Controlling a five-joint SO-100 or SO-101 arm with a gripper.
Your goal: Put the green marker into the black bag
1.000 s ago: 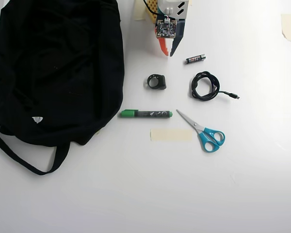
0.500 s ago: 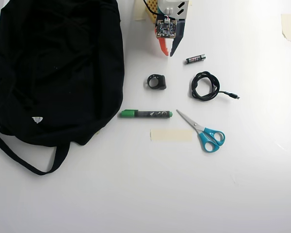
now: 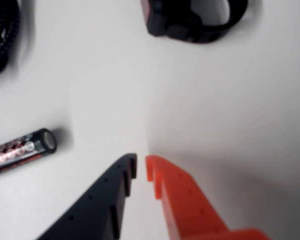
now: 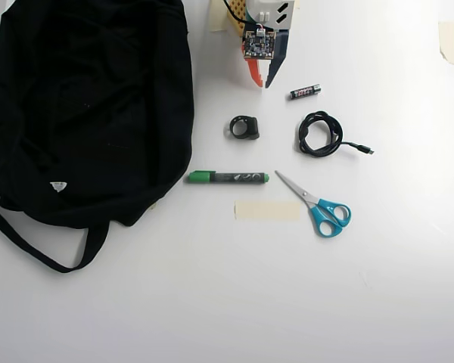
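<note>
- My gripper (image 4: 262, 83) sits at twelve o'clock on the table (image 4: 234, 302), its black and orange tips nearly together and empty.
- The marker (image 4: 228, 178) lies flat near centre, the bag and scissors close at its ends.
- The bag (image 4: 83, 106), soft black cloth, fills nine to eleven o'clock.
- A battery (image 3: 20, 149) lies beside the tips.

White table (image 4: 212, 302) with bag (image 4: 83, 106), marker (image 4: 228, 177), scissors (image 4: 318, 206)
</note>
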